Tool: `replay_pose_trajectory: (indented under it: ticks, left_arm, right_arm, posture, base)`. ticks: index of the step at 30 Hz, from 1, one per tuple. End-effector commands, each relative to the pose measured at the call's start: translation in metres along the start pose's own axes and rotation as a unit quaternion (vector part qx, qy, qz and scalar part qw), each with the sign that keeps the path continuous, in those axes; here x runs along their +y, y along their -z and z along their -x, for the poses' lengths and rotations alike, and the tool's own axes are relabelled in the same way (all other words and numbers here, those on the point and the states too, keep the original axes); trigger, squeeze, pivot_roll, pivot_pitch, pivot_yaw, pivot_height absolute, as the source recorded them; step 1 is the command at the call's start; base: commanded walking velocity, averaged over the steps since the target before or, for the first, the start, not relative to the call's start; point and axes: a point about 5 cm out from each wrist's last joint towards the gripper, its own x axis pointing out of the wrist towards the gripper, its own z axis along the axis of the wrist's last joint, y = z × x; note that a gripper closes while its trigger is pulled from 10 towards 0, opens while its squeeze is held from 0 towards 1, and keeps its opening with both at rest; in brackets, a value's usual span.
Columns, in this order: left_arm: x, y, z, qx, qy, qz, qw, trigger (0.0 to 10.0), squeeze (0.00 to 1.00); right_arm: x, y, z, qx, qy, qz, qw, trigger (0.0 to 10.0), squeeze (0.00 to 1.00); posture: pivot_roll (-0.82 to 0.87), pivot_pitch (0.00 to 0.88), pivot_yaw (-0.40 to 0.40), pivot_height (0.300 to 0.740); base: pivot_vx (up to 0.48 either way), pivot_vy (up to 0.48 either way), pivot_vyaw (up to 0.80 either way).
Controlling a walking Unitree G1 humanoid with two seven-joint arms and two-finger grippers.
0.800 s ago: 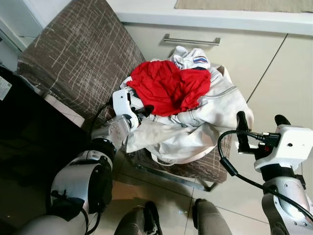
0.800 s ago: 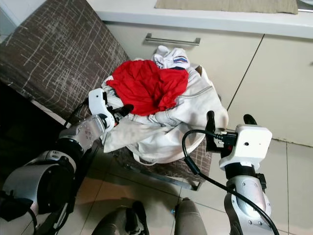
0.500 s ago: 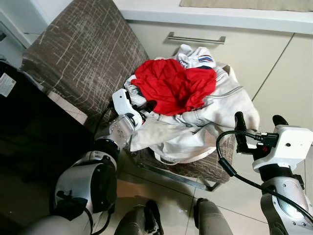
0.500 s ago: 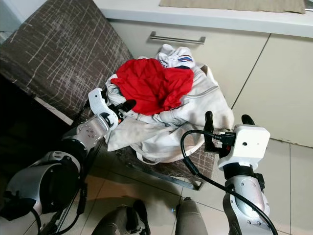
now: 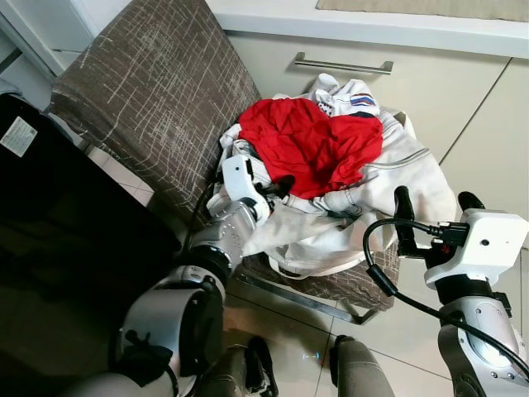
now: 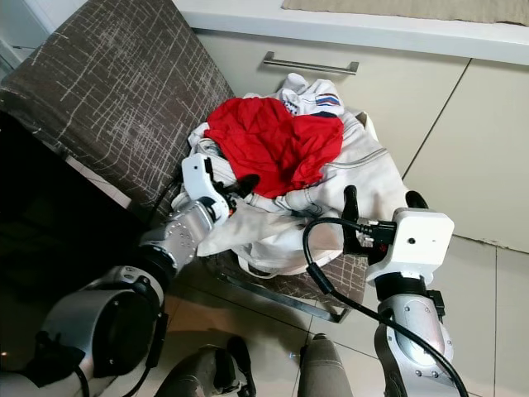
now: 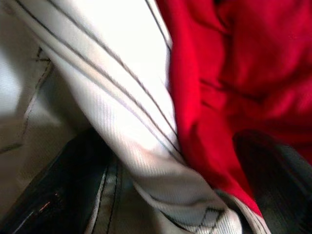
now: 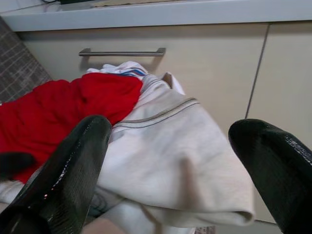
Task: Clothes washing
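Note:
A pile of laundry lies on the seat of a brown chair (image 5: 149,99). A red garment (image 5: 318,145) sits on top of a large white garment (image 5: 388,178), and a small white piece with a blue and red stripe (image 5: 347,95) is at the back. My left gripper (image 5: 277,186) is pushed into the pile's left side, where the red cloth meets the white. In the left wrist view its fingers (image 7: 73,195) stand apart, with white cloth (image 7: 126,112) and red cloth (image 7: 243,73) between them. My right gripper (image 5: 436,207) is open and empty, just off the pile's right edge.
A cream cabinet with a metal drawer handle (image 5: 343,64) stands right behind the chair, under a pale countertop. A large black object (image 5: 58,248) lies to my left. Tiled floor (image 5: 297,331) and my own legs are below the chair's front rail.
The camera has shifted, so the whole scene sits further right. My left arm has stretched a little deeper into the pile towards the red garment. The right gripper has kept its pose.

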Motion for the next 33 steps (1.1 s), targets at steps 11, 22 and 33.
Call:
replay_pose_trajectory:
  ticks: [11,22,33]
  left_arm:
    - [-0.018,0.063,0.004,0.087,0.019,0.004,0.996,0.0,0.00]
    - [-0.047,0.053,-0.004,0.059,0.047,0.130,0.989,0.0,0.00]
    - [-0.070,0.039,-0.009,0.042,0.105,0.134,0.984,0.0,0.00]
  right_arm:
    - [0.005,0.005,-0.001,0.011,-0.012,-0.003,1.000,10.0,0.00]
    - [0.008,0.008,-0.003,0.016,-0.016,-0.007,1.000,10.0,0.00]
    - [0.009,0.009,-0.006,0.015,-0.016,-0.010,1.000,10.0,0.00]
  posture:
    - [-0.46,0.222,0.167,0.719]
    - [-0.46,0.212,0.156,0.719]
    - [-0.45,0.203,0.161,0.719]
  base:
    - [0.000,0.000,0.00]
    - [0.000,0.000,0.00]
    - [0.000,0.000,0.00]
